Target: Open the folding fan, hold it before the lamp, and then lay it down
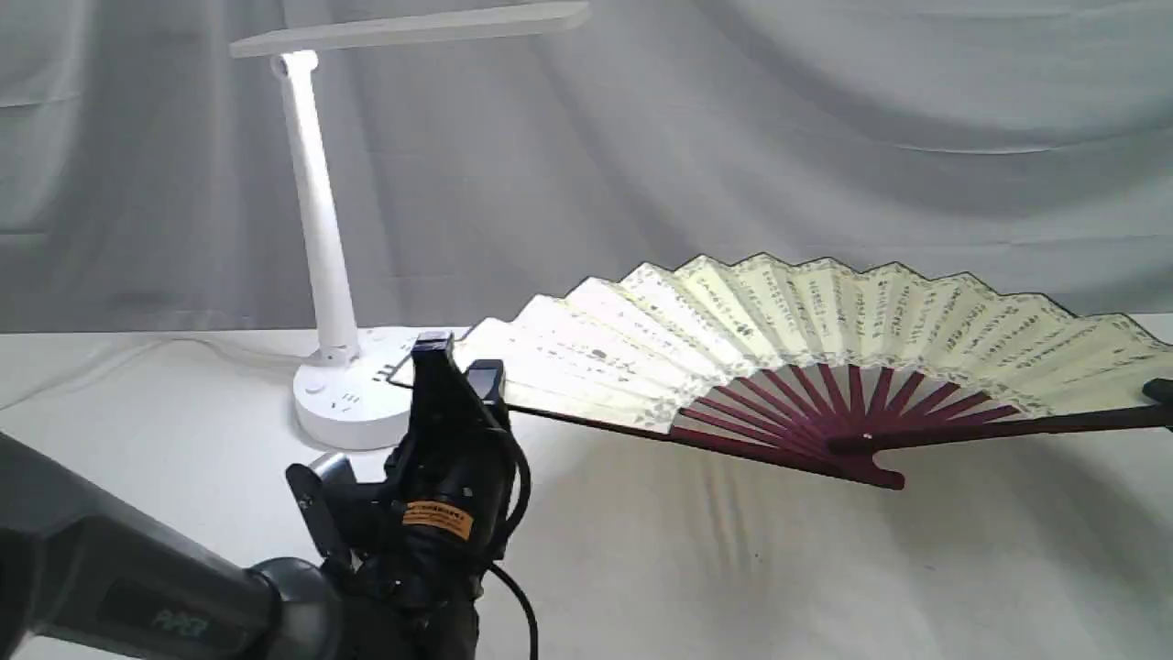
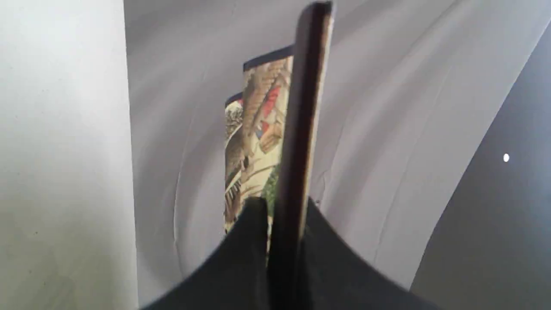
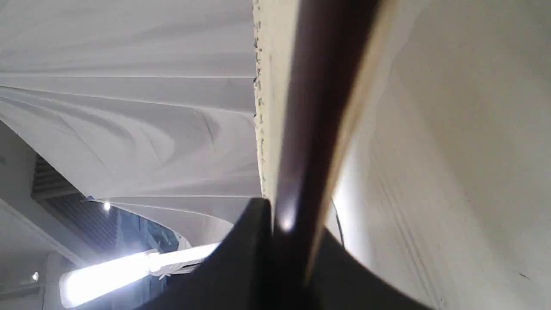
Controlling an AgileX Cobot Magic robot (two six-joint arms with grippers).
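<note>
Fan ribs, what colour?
Dark maroon; the fan ribs show best in the exterior view.

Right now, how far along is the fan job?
Done: the folding fan is mostly spread. In hand: the left gripper and right gripper each have fingers closed on an end guard, holding it above the table, one end before the base of the lit lamp. Left: spreading it fully.

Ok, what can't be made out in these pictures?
Right gripper: exterior view, nearly all cut off by the frame edge.
Folding fan calligraphy: exterior view, too small to read.
Lamp base: exterior view, partly hidden behind the left gripper.
</note>
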